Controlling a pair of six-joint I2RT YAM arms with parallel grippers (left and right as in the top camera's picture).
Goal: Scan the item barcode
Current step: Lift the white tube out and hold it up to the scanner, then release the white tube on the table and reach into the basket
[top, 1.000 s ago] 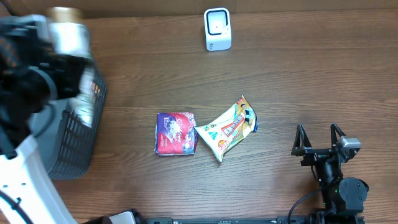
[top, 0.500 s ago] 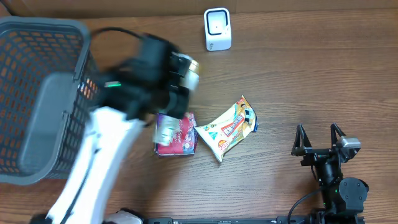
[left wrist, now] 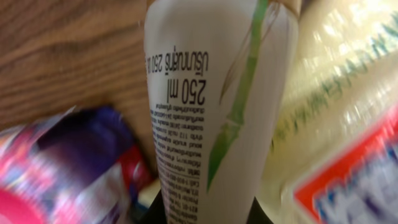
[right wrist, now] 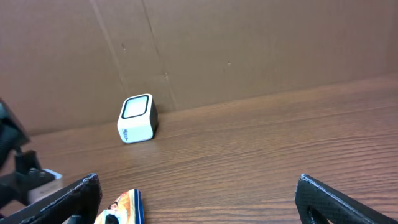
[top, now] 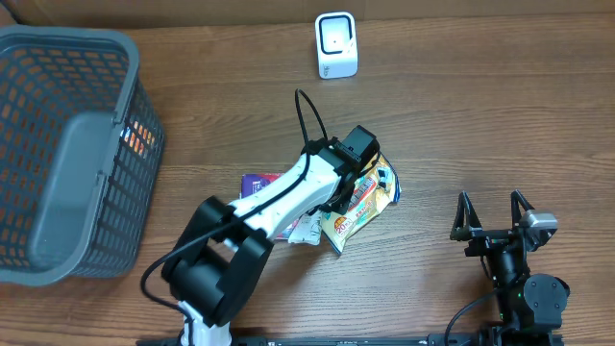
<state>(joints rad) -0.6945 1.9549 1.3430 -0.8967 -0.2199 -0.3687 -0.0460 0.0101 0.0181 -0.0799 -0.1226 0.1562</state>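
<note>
My left gripper [left wrist: 208, 214] is shut on a white bottle [left wrist: 211, 93] printed with "250 ml", small text and a green stalk. No barcode shows on the side facing the left wrist camera. In the overhead view the left gripper [top: 348, 183] hangs low over the middle of the table, between a purple packet [top: 256, 185] and a yellow snack bag [top: 373, 192]; the bottle's white lower end shows from under it there. The white scanner [top: 336, 45] stands at the far edge, also in the right wrist view as the scanner [right wrist: 137, 118]. My right gripper [top: 493, 210] rests open at the near right, holding nothing.
A grey mesh basket [top: 58, 58] fills the left side of the table. In the left wrist view the purple packet [left wrist: 56, 162] and the yellow snack bag [left wrist: 336, 124] lie close on either side of the bottle. A cardboard wall [right wrist: 249, 43] backs the table.
My left arm has swung from the basket at the left to the table's middle, carrying the bottle down beside the two packets. The right arm has not moved.
</note>
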